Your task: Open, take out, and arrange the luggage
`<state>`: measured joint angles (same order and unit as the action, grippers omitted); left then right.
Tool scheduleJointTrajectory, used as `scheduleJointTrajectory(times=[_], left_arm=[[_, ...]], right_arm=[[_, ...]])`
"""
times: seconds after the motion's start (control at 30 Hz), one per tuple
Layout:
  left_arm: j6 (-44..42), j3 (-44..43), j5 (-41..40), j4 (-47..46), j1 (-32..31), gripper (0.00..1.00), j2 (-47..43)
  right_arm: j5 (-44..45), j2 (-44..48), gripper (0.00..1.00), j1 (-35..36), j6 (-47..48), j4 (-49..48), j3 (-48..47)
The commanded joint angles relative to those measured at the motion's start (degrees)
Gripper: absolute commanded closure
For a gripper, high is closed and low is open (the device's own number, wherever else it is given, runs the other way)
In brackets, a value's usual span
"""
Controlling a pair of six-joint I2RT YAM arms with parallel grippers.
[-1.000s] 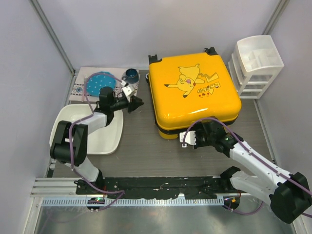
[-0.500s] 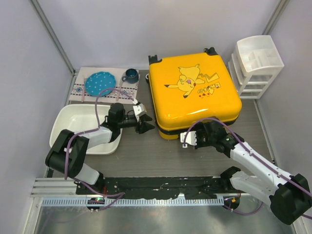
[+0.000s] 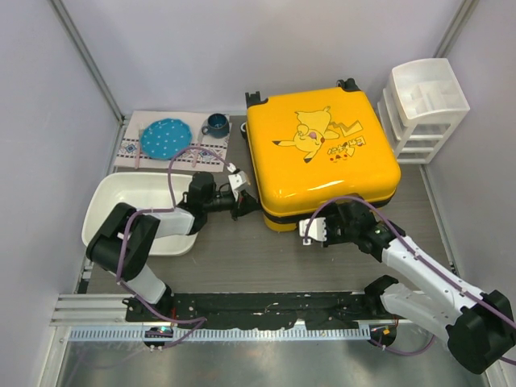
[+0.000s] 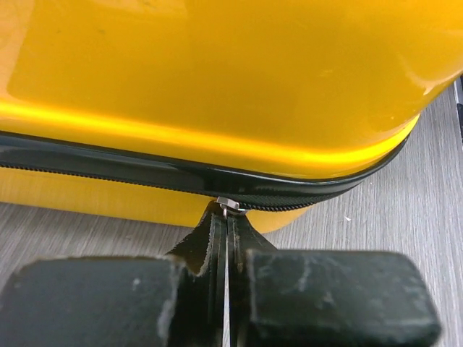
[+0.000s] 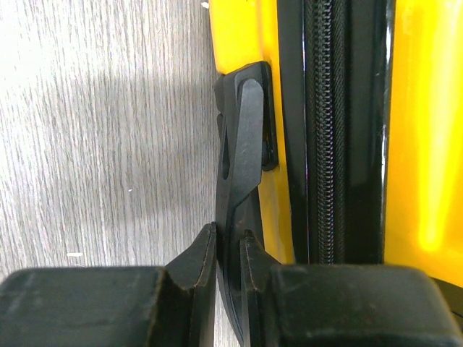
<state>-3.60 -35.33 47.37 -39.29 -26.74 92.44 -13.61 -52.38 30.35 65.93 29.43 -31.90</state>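
Two grippers meet the luggage along its near edge. It is a yellow hard-shell case lying flat and closed on the table, right of centre, cartoon print up, wheels toward the rear wall.

Left gripper: at the case's near-left corner, fingers pressed together, pinching the small silver zipper pull at the black zipper band, which curves around the corner between the two yellow shells.

Right gripper: against the near side of the case, fingers clamped on a black side handle that sits on the lower shell just beside the zipper band.

Open room: a broad strip of bare table lies between the case's near edge and the arm bases. Left of the case, a narrower strip separates it from the white tray. On the right, only a slim gap divides the case from the white drawer unit, which stands in the rear right corner against the wall.

Containers: the case is shut, so its contents are hidden. The left arm reaches across the tray's rear right corner. The drawer unit's top shows moulded dividers; what its drawers hold cannot be told. Behind the tray, a patterned mat carries a blue dotted plate and a dark blue cup – the cup at the mat's right end, near the case's rear-left corner.
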Motion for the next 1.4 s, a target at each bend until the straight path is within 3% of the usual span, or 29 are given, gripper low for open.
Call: scheduleJointTrajectory(times=[0.0, 0.17, 0.37, 0.53, 0.67, 0.87, 0.97, 1.1, 1.13, 1.17, 1.2, 1.23, 1.27, 1.37], left_arm=[[-0.09, -1.5, -3.33, -7.56, 0.02, 1.0, -0.6], [-1.68, -5.7, -3.51, -5.8, 4.15, 1.0, 2.38], [-1.77, -21.16, -4.04, -3.17, 10.04, 1.0, 13.97], [-4.23, -41.71, -6.33, 4.2, 12.06, 1.0, 28.18], [1.83, -66.01, -10.45, 10.27, 14.52, 1.0, 41.65], [6.05, -90.91, -13.27, 15.99, 14.35, 1.0, 57.02], [7.55, -99.29, -15.46, 19.94, 13.65, 1.0, 61.52], [6.68, -98.27, -16.88, 18.46, 12.59, 1.0, 61.63], [6.15, -97.57, -16.96, 18.02, 12.33, 0.99, 61.19], [6.84, -94.69, -16.88, 16.8, 12.33, 0.94, 60.58], [7.46, -92.57, -16.96, 13.74, 12.41, 0.8, 58.49], [7.72, -90.2, -17.92, 12.32, 12.42, 0.5, 57.07], [8.25, -84.78, -18.28, 10.91, 12.68, 0.42, 55.23], [8.34, -72.83, -20.73, 5.9, 13.47, 0.27, 46.97]], right_arm=[[-0.02, 2.37, 0.99, 0.24, 0.25, 7.83, 0.7], [0.42, 3.95, 0.99, 0.15, 0.69, 9.41, 1.66], [0.86, 7.11, 0.99, 0.06, 0.86, 12.05, 2.89], [0.95, 8.08, 0.99, -0.03, 0.52, 13.9, 3.25], [1.56, 9.22, 0.99, -0.2, 0.69, 14.51, 3.86], [2.62, 12.65, 0.99, -0.38, 1.66, 16.36, 5.09], [2.88, 14.76, 0.99, -0.38, 2.53, 18.03, 4.92], [1.83, 16.17, 0.99, -0.38, 3.15, 20.04, 4.31], [1.22, 16.34, 0.91, -0.38, 3.24, 20.57, 3.35], [0.87, 16.34, 0.58, -0.38, 3.06, 21.01, 2.81], [0.34, 16.34, 0.45, -0.38, 2.89, 21.98, 2.03], [-0.36, 16.69, 0.37, -0.38, 2.89, 22.42, 0.02], [-2.28, 16.78, 0.15, -0.38, 2.71, 22.6, -1.05], [-6.5, 15.83, 0.14, -0.29, 2.54, 23.74, -5.97]])
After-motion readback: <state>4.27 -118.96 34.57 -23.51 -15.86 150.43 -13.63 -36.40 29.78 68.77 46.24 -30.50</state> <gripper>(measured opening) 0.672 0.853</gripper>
